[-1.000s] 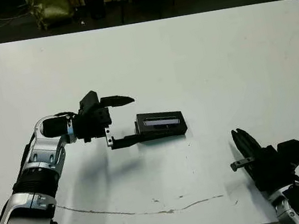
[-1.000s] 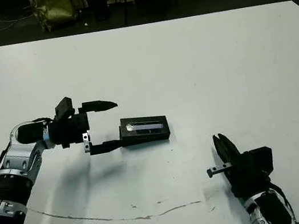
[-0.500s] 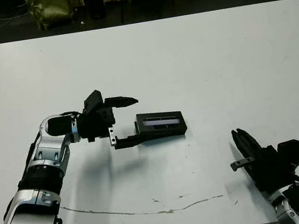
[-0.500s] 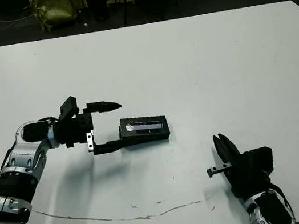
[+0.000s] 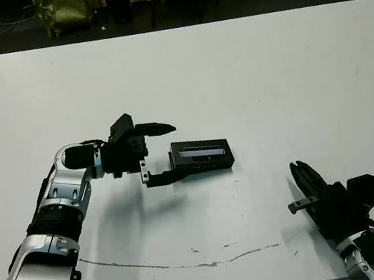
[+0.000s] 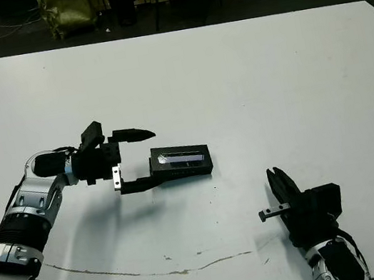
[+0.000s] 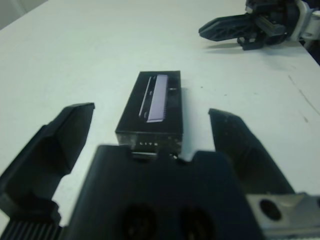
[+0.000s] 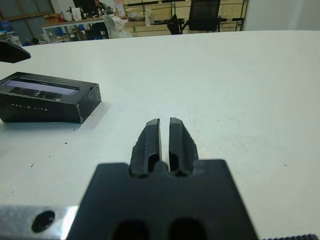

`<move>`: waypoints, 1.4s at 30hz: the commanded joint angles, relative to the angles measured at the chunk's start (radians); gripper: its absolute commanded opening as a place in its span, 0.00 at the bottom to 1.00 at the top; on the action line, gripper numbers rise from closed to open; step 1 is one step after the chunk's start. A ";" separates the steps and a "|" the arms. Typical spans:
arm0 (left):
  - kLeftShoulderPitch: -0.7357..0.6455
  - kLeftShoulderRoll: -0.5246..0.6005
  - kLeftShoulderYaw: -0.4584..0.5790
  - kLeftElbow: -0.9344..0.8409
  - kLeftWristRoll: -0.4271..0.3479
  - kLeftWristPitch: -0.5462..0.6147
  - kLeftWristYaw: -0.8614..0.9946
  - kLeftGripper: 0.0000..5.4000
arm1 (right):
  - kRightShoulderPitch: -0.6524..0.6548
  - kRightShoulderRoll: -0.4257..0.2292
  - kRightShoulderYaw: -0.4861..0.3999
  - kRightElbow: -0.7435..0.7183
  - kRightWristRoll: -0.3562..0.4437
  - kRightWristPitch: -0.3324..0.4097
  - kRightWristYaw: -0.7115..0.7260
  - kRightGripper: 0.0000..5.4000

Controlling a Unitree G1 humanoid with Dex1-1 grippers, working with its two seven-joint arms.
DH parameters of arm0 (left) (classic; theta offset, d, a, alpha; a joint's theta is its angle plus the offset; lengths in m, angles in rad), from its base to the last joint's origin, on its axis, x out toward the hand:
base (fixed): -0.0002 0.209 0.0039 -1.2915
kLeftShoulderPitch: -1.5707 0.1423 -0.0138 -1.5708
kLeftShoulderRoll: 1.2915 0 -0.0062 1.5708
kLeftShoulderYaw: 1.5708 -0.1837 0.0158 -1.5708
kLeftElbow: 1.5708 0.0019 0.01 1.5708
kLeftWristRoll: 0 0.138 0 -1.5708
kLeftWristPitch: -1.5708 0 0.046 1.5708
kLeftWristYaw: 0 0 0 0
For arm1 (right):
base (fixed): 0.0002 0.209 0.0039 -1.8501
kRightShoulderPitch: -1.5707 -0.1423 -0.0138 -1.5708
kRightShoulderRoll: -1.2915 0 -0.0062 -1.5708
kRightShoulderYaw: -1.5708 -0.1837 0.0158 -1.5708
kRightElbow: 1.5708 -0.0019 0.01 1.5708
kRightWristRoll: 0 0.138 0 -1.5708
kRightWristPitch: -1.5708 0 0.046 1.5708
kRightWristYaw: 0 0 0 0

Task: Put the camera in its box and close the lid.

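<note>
The black box point(image 5: 203, 165) lies near the table's middle with the lid point(image 5: 201, 152) flat on top, its pale purplish window strip facing up. The camera is out of view. My left gripper point(image 5: 171, 150) is open at the box's left end. In the left wrist view the box point(image 7: 152, 112) lies between the two spread fingers point(image 7: 60, 145), its near end close to the gripper's body and neither finger touching its sides. My right gripper point(image 5: 297, 168) rests shut and holds nothing, low over the table at the front right, well apart from the box point(image 8: 47, 102).
A thin dark wavy mark point(image 5: 194, 263) runs across the white table point(image 5: 247, 71) near its front edge. Beyond the far edge are a dark floor, chair legs and a yellow-green bag point(image 5: 65, 5).
My left gripper has moved right toward the box, so its open fingers now reach the box's left end. The box and my right gripper have stayed put.
</note>
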 commanded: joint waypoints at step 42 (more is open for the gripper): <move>-0.032 -0.031 0.012 0.101 0.029 0.116 0.002 1.00 | 0.026 0.002 -0.004 -0.004 -0.015 0.034 -0.027 0.00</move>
